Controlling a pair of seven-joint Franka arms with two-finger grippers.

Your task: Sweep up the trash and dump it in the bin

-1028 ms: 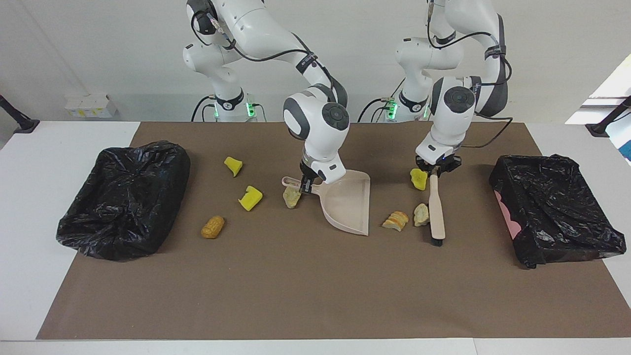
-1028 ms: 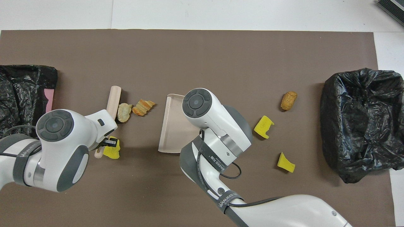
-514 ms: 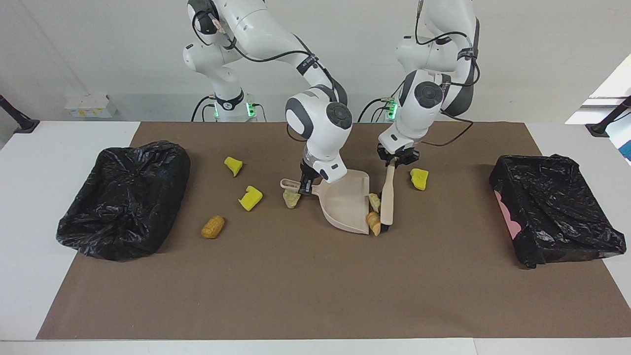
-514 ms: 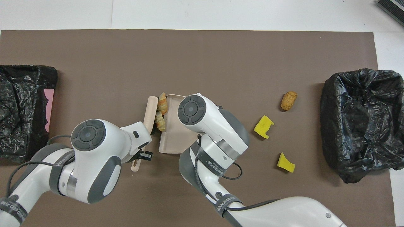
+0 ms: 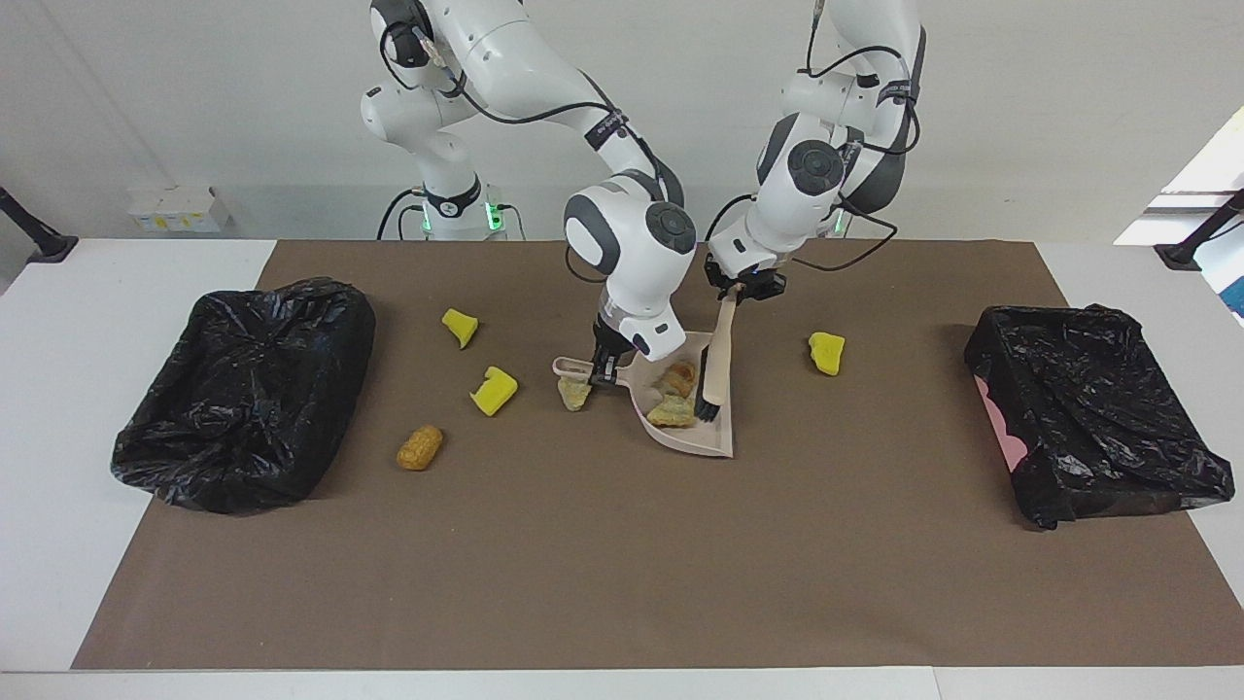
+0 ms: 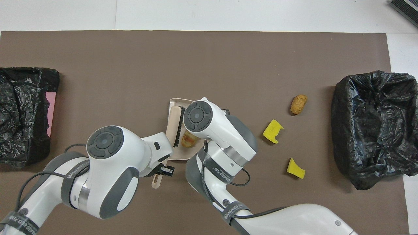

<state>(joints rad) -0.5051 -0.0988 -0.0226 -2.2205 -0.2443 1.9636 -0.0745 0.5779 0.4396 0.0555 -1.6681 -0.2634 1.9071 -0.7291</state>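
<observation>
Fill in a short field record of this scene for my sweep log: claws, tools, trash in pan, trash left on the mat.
left claw: shut on beige wooden brush, bristles in pan
right claw: shut on handle of pale pink plastic dustpan
in pan: bread-like piece, pale beige chunk
on mat: three yellow sponge wedges, orange-brown lump, beige chunk
bins: two black-bagged bins, one at each table end

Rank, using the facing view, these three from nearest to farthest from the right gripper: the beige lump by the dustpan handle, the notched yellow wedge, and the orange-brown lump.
From the right gripper:
1. Beige lump, just beside the dustpan handle.
2. Notched yellow wedge, toward the right arm's end.
3. Orange-brown lump, farther from the robots than the wedge.
</observation>
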